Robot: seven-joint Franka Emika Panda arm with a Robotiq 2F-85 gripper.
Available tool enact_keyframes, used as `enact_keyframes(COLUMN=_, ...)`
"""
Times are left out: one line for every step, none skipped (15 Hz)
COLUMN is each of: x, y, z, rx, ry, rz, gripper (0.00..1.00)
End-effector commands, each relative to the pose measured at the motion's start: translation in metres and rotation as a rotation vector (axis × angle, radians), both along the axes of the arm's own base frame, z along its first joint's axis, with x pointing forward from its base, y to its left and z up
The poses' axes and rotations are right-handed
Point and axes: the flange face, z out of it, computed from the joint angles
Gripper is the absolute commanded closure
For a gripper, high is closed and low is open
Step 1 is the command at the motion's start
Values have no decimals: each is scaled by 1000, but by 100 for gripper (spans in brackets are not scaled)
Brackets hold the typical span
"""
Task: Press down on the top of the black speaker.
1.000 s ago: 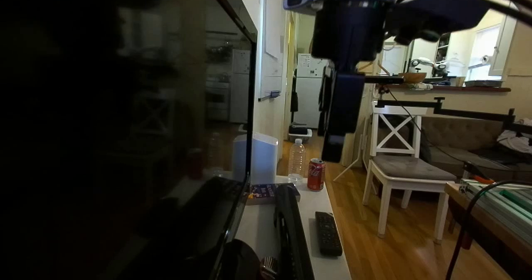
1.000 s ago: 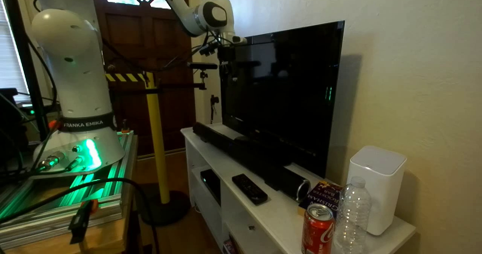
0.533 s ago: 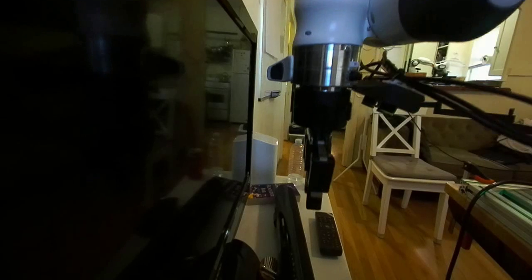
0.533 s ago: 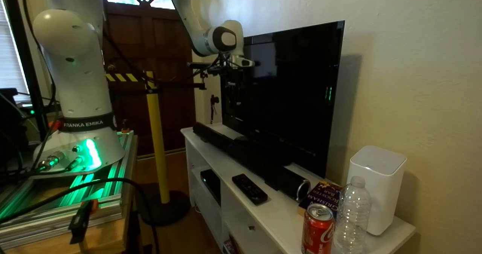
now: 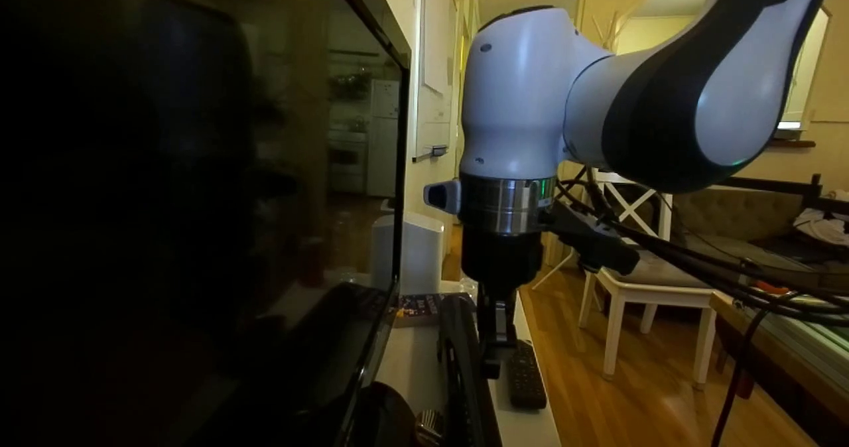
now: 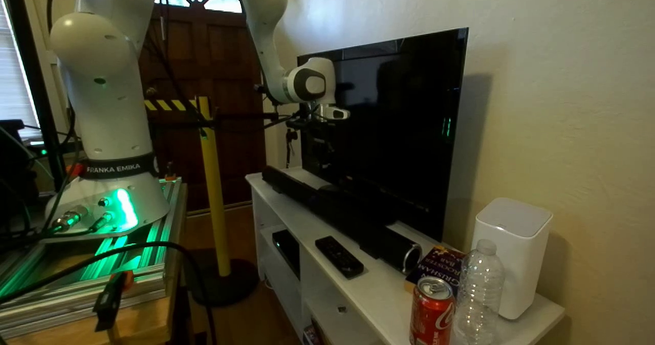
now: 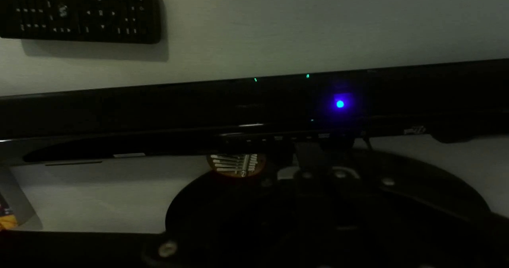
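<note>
The black speaker [image 6: 337, 212] is a long, low bar in front of the TV, seen in both exterior views. In the wrist view the black speaker [image 7: 159, 109] crosses the frame, with a blue light glowing on it and a row of small markings along its lower rim. My gripper [image 6: 326, 164] hangs pointing down over the speaker, with some height between them. From the side, my gripper [image 5: 491, 371] looks narrow and shut, with nothing seen in it. The dark fingertips of my gripper [image 7: 323, 149] overlap the speaker's lower rim in the wrist view; contact does not show.
Close behind the speaker stands the TV [image 6: 394, 130]. On the white stand [image 6: 378, 294] lie a remote [image 6: 339, 256] and a book [image 6: 435, 268]. A red can [image 6: 432, 311], a bottle [image 6: 481, 288] and a white box [image 6: 511, 258] stand at one end. A small thumb piano [image 7: 237, 165] sits behind the speaker.
The arm has come down steadily, bringing my gripper from high beside the TV to low over the speaker. The jaws have come together. The objects on the stand have not moved.
</note>
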Motion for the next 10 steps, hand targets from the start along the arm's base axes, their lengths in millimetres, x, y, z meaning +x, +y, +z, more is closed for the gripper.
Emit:
enact_keyframes(x=1, y=1, z=2, rx=1, ry=-2, rz=1, gripper=99)
enact_keyframes(x=1, y=2, z=4, rx=1, ry=-6, rz=3, gripper=99)
enact_keyframes(x=2, y=2, z=6, rx=2, ry=-9, rz=4, gripper=99)
enact_keyframes(x=3, y=1, z=-2, rx=10, ry=3, rz=4, gripper=99)
enact_keyframes(x=4, y=-3, z=-7, rx=-2, ry=4, rz=-5, gripper=99)
enact_keyframes(x=5, y=-6, z=-12, rx=6, ry=12, rz=-3, gripper=99)
enact_keyframes(x=6, y=-9, z=-17, rx=1, ry=16, rz=-6, gripper=99)
enact_keyframes(x=6, y=-12, z=-22, rx=4, ry=20, rz=-5, gripper=99)
enact_keyframes(x=7, y=-14, z=-27, rx=2, ry=17, rz=-1, gripper=99)
enact_keyframes(x=7, y=-16, z=-31, rx=6, ry=16, rz=1, gripper=99)
